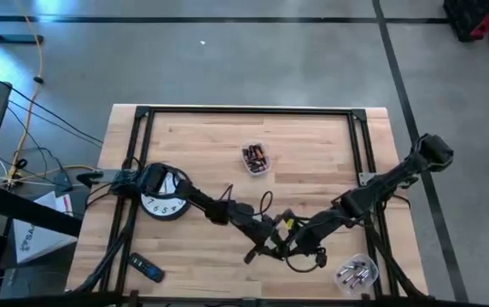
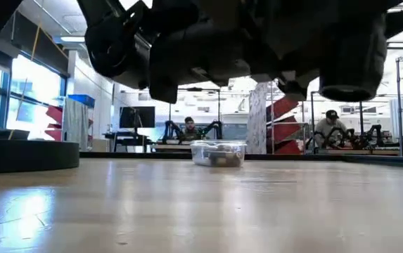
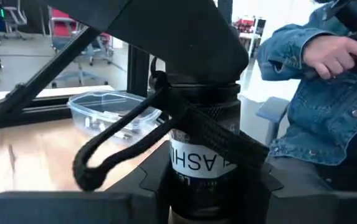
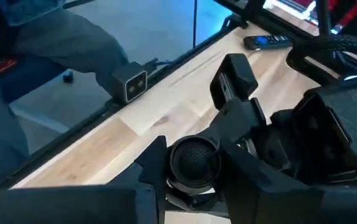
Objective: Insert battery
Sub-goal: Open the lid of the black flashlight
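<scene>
A black flashlight [image 3: 204,140] with a white label and a black wrist strap [image 3: 122,140] is held above the table's near middle, between both grippers. My left gripper [image 1: 265,234] is shut on its body. My right gripper [image 1: 290,245] comes from the right and is shut on its end, whose round domed cap [image 4: 194,163] faces the right wrist camera. Loose batteries lie in a clear tub [image 1: 255,159] at the table's middle, resting on its bottom. No battery shows in either gripper. My left gripper pinches the flashlight's barrel [image 3: 194,186] between its two fingers, just below the white label. The flashlight is lifted clear of the table, and its strap hangs slack to one side. My right gripper closes on the flashlight's capped end [image 4: 184,183], one finger [image 4: 150,165] on each side of the round cap. The end points back along the fingers toward the wrist. The left gripper [image 4: 237,84] holds the barrel beyond it.
A second clear tub [image 1: 357,275] with silvery pieces stands at the near right. A black wall clock [image 1: 163,198] lies at the left, a dark remote [image 1: 146,268] at the near left. A person in a denim jacket [image 3: 318,106] is beyond the table edge.
</scene>
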`<action>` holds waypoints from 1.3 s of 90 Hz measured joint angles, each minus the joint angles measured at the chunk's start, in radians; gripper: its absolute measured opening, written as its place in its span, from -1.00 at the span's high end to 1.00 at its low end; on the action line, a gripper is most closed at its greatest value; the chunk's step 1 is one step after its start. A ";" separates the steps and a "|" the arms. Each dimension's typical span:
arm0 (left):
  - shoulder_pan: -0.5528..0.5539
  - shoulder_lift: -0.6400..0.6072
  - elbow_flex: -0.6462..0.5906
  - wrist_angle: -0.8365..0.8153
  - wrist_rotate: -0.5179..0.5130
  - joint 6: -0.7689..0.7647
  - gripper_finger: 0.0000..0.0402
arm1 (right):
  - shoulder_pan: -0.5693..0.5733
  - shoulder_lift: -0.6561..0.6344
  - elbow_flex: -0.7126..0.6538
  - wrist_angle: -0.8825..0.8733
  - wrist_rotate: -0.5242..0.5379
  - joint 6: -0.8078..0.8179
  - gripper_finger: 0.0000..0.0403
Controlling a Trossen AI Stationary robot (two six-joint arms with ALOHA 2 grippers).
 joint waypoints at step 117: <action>-0.001 0.005 -0.002 -0.286 -0.912 0.034 0.52 | -0.114 -0.145 0.002 -0.524 0.329 1.152 0.03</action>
